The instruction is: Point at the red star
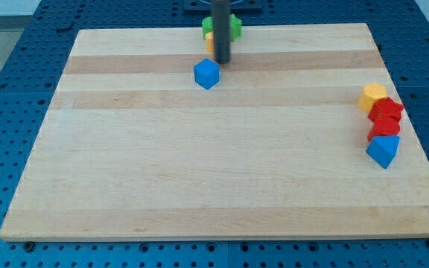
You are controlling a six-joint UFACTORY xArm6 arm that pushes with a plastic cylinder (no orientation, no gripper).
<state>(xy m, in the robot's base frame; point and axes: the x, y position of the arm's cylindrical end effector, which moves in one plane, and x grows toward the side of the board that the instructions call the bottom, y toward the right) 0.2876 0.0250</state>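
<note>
Red block [383, 150] touching red star [386, 112]; orientation unclear; my tip [221, 61] well apart.

My tip [221, 61] stands just above-right of the blue cube [207, 74]; four blocks cluster at the view's right edge (touching).

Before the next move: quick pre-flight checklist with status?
1. My tip visible: ok, at the view's top, just up and right of the blue cube.
2. Tip apart from the blue cube: cannot tell, very close.
3. Red target located: ok, two red blocks at the view's right.
4. Which one is the star: cannot tell.
5. Neighbours crowd target: not ok, orange block above, blue block below.
</note>
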